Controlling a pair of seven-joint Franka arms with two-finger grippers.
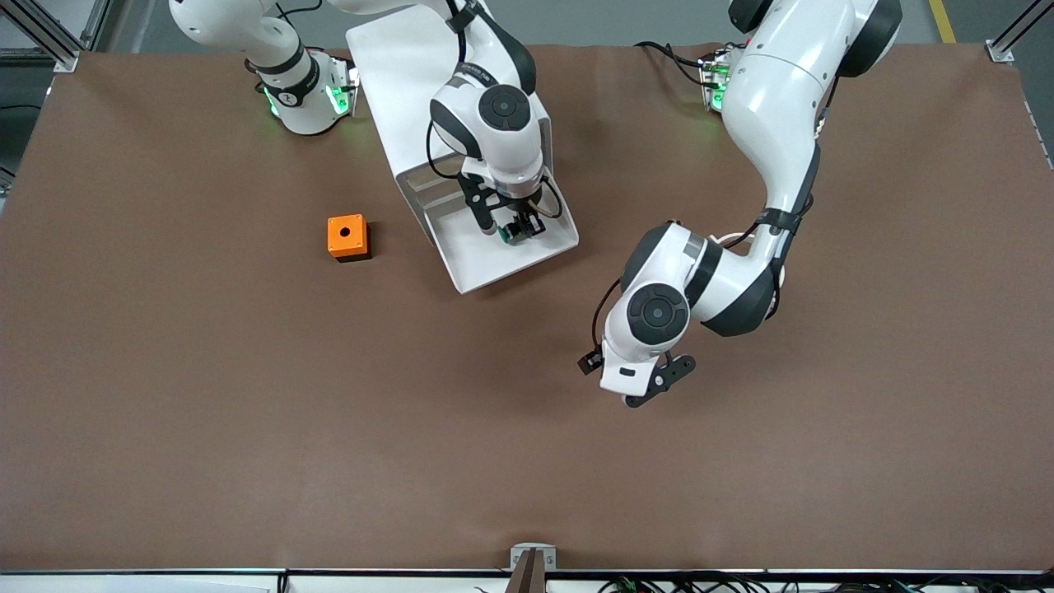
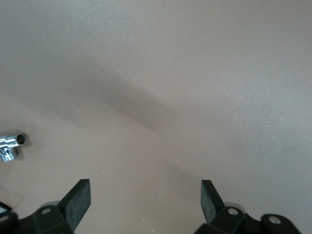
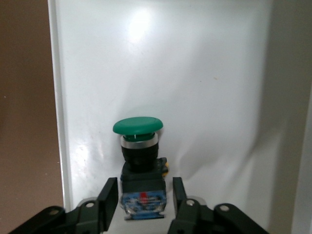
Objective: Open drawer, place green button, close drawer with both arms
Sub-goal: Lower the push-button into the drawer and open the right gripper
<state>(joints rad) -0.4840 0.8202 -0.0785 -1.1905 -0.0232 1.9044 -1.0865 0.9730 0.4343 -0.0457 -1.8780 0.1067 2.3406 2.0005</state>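
The drawer (image 1: pixel 486 265) is pulled out of the white cabinet (image 1: pixel 412 74) toward the front camera. The button (image 1: pixel 514 235) lies in it on its side, green cap (image 3: pixel 138 126) pointing away from my right gripper. My right gripper (image 1: pixel 519 228) is down in the drawer, its fingers (image 3: pixel 108 195) on either side of the button's black-and-blue body with a small gap on each side, so it is open. The drawer's white floor (image 3: pixel 204 87) fills the right wrist view. My left gripper (image 1: pixel 663 381) hangs wide open and empty over bare table (image 2: pixel 146 97) toward the left arm's end.
An orange box with a hole (image 1: pixel 348 236) stands on the brown table beside the drawer, toward the right arm's end. A small chrome pipe fitting (image 2: pixel 11 146) lies on the table at the edge of the left wrist view.
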